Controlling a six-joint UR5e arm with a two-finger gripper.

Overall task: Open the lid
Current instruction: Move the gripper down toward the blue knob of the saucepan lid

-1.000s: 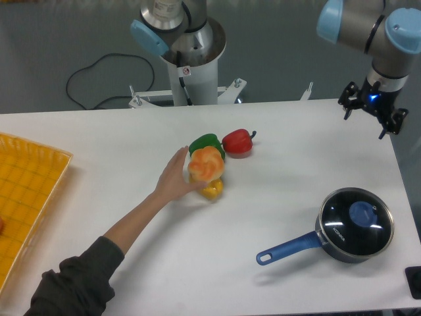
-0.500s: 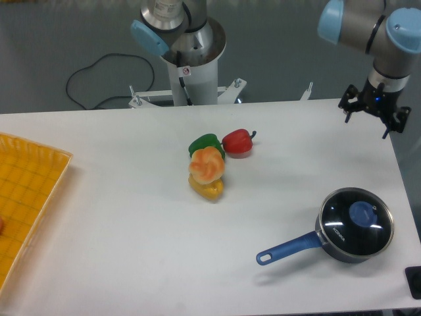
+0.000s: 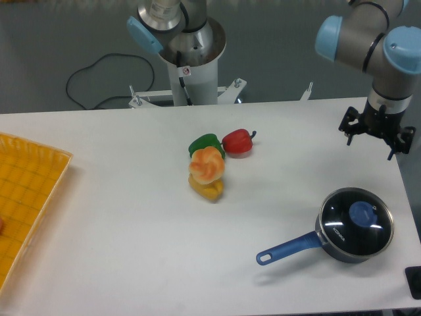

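The lid (image 3: 356, 221) is a round dark glass disc with a metal rim and a blue knob (image 3: 362, 212) at its centre. It rests flat on a blue-handled saucepan (image 3: 290, 248) near the table's front right corner. My gripper (image 3: 375, 140) hangs above the right edge of the table, well behind the lid and not touching it. Its black fingers (image 3: 349, 129) are spread apart with nothing between them.
A green pepper (image 3: 206, 143), a red pepper (image 3: 238, 142), an orange one (image 3: 206, 164) and a yellow one (image 3: 208, 189) cluster mid-table. A yellow tray (image 3: 26, 191) lies at the left edge. The arm's base (image 3: 192, 59) stands behind the table. A dark object (image 3: 414, 281) sits at the front right corner.
The person's hand and arm have withdrawn from the peppers and left the view. My gripper has moved toward the front, closer to the lid.
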